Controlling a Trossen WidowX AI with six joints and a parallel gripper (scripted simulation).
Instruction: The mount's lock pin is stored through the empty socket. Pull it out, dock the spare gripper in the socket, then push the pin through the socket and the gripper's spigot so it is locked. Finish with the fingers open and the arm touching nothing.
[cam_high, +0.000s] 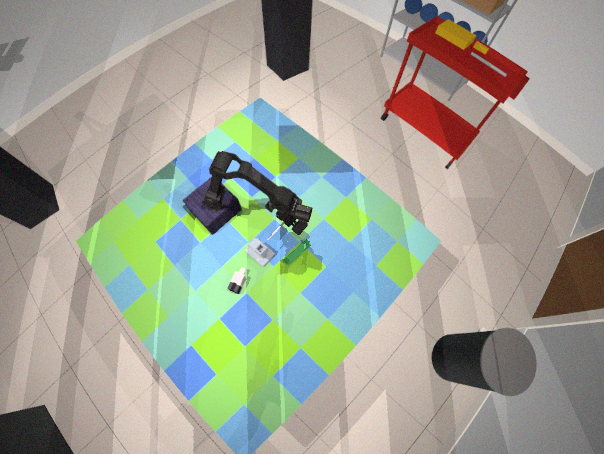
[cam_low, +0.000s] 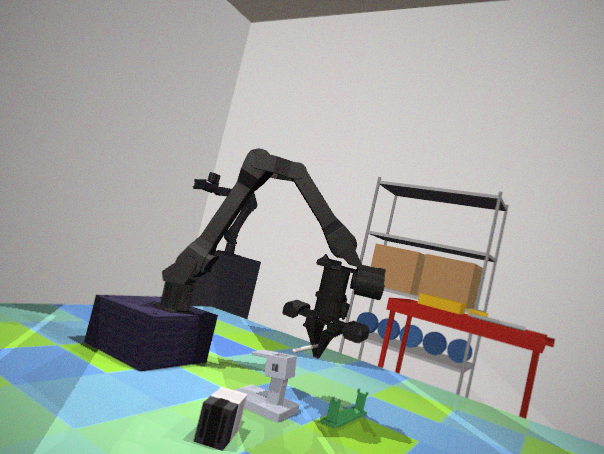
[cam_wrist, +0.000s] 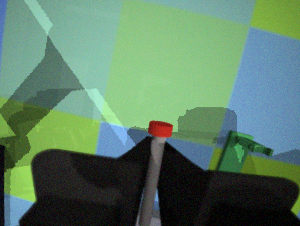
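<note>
Near to far, exterior view first. One spare gripper (cam_high: 237, 281) (cam_low: 217, 422), white body and black jaws, lies undocked on the patchwork tabletop (cam_high: 245, 370) (cam_low: 100, 395) (cam_wrist: 170, 65). In the top view it is nearer the left corner than the right.

One grey mount (cam_high: 267, 256) (cam_low: 284, 364) stands beyond it, well inside the edges; its one visible socket (cam_high: 261, 248) (cam_low: 274, 367) is open. One green cradle (cam_high: 297, 251) (cam_low: 345, 417) (cam_wrist: 232, 156), two uprights, sits beside the mount, on the side towards the right corner.

Arm gripper (cam_high: 283, 226) (cam_low: 317, 352) (cam_wrist: 153, 142): fingers closed on one lock pin (cam_high: 274, 232) (cam_low: 305, 348) (cam_wrist: 151, 185), slender, pale, one red head (cam_wrist: 160, 129). Pin is above the tabletop, tilted; its free end appears just outside the mount, though the gap is small in view.

One dark base block (cam_high: 215, 220) (cam_low: 150, 340) carries the arm, towards the upper-left edge in the top view.

Beyond the tabletop: one red cart (cam_high: 425, 120) (cam_low: 500, 332), two yellow items and one grey bar on top; one shelf unit (cam_high: 389, 30) (cam_low: 440, 192) holding two brown boxes (cam_low: 450, 280) above five blue discs (cam_low: 434, 343).
</note>
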